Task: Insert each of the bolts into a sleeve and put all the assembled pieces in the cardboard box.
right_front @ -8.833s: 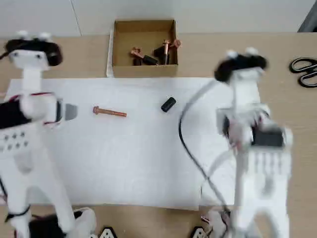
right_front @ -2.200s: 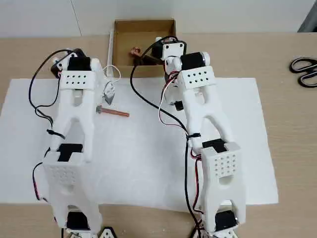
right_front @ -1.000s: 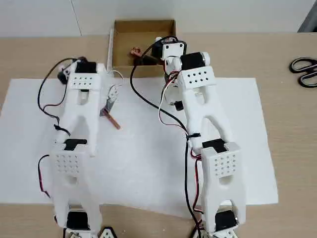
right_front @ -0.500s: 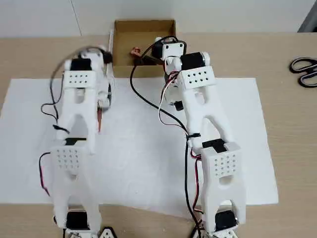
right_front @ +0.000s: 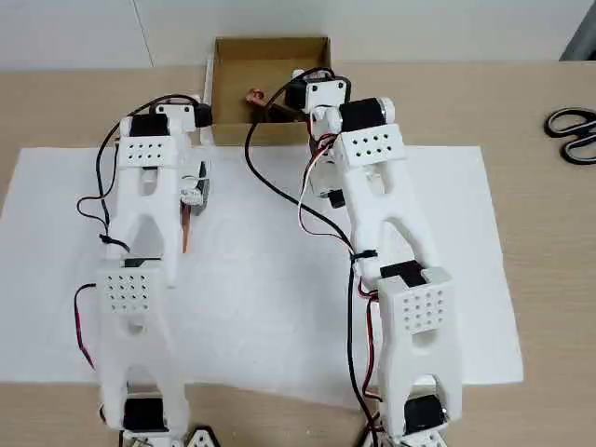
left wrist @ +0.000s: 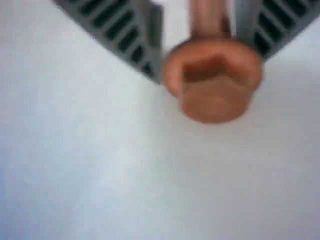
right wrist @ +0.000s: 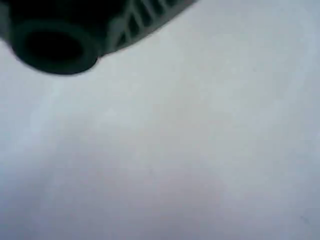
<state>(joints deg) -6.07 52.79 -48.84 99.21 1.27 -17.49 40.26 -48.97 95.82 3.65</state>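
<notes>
Left claw grips a copper bolt by its shank, above the white sheet. Right claw holds the black sleeve — its arm hides part of the cardboard box. Scissors lie well apart on the bare worktop.

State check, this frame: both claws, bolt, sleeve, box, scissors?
left claw: shut on the bolt, over the white sheet.
bolt: clamped by its shank, head free, not yet in a sleeve.
right claw: shut on the sleeve.
sleeve: held, bore open and empty.
cardboard box: open-topped, copper and black pieces inside.
scissors: lying on the table, away from both arms.
</notes>
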